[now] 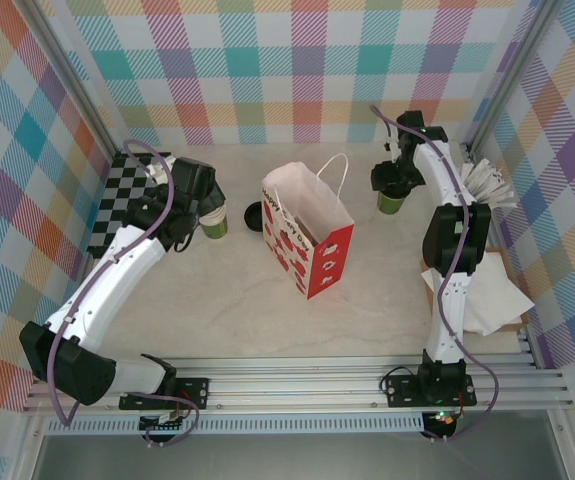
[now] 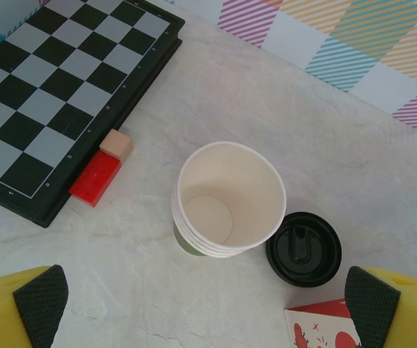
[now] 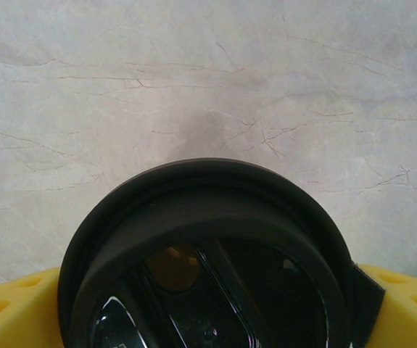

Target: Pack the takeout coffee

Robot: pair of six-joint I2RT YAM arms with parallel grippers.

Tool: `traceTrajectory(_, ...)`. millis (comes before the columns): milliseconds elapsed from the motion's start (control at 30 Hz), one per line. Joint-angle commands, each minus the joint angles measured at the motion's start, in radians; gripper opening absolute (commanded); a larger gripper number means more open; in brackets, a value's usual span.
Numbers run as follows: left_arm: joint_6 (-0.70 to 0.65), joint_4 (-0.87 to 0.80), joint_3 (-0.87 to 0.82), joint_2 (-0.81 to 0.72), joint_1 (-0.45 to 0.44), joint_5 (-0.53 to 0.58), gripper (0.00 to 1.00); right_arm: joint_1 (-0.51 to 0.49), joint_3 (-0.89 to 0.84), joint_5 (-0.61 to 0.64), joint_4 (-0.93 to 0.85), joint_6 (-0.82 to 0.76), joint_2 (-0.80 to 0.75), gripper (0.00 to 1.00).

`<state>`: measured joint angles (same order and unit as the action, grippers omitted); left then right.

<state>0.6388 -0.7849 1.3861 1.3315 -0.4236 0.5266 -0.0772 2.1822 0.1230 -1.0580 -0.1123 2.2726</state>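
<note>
- The coffee cup (image 1: pixel 395 203) stands upright on the desk (image 1: pixel 367 320), far right of centre and well apart from the bag (image 1: pixel 312 240).
- In the overhead view its green lower band shows below the right pincer (image 1: pixel 395 180), which sits directly over it.
- In the right wrist view, the cup's black lid (image 3: pixel 208 246) lies between the right pincer's (image 3: pixel 208 304) yellow fingers (image 3: pixel 404 304). The dark pad on one side sits right at the lid's rim.
- Whether the right pincer is clamped on the cup or only straddling it, I cannot tell.
- The left pincer (image 1: pixel 192 215) is released, with its fingers spread wide at the two bottom corners of the left wrist view (image 2: pixel 208 308). Nothing is held between them.
- Below the left pincer stands a stack of lidless cups (image 2: pixel 226 199), upright and empty inside.
- A separate black lid (image 2: pixel 304 248) lies on the desk, near the stack on the side toward the bag.
- The bag is white with a red printed side, open at the top with its handles up. It stands in the middle of the desk between the two arms.
- A chessboard (image 2: pixel 63 94) lies flat at the far left.
- A red block (image 2: pixel 96 177) and a tan block (image 2: pixel 116 145) rest against the chessboard's edge, touching each other.
</note>
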Motion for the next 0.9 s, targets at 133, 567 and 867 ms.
traceTrajectory(133, -0.002, 0.004, -0.029, -0.024, 0.017, 0.017, 1.00, 0.003, -0.161, -0.024, 0.005, 0.058, -0.151, 0.89)
traceTrajectory(567, -0.035, 0.035, -0.029, -0.022, 0.017, -0.038, 1.00, -0.078, -0.752, 0.019, 0.090, 0.193, -0.622, 0.90)
traceTrajectory(867, -0.031, 0.071, -0.063, -0.018, 0.017, -0.079, 1.00, -0.176, -1.050, 0.056, 0.128, 0.332, -0.864, 0.91)
